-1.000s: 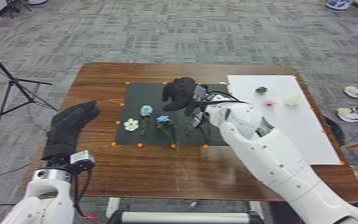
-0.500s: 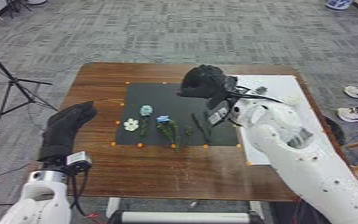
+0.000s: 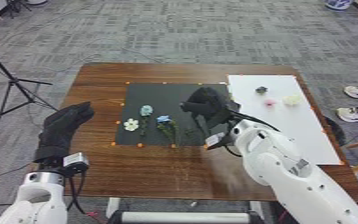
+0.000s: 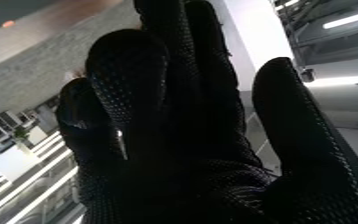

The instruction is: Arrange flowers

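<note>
While the right robot hand (image 3: 206, 104) is closed, the deeper-blue flower (image 3: 164, 119) lies to its left. Its stem is leafy green.

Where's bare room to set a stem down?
Bare: the table nearer than the mat, between the arms; the white board nearer than the pink flower; the mat's far-left corner. Crowded: the mat's left half below that, with blue flowers, and under the right hand.
</note>
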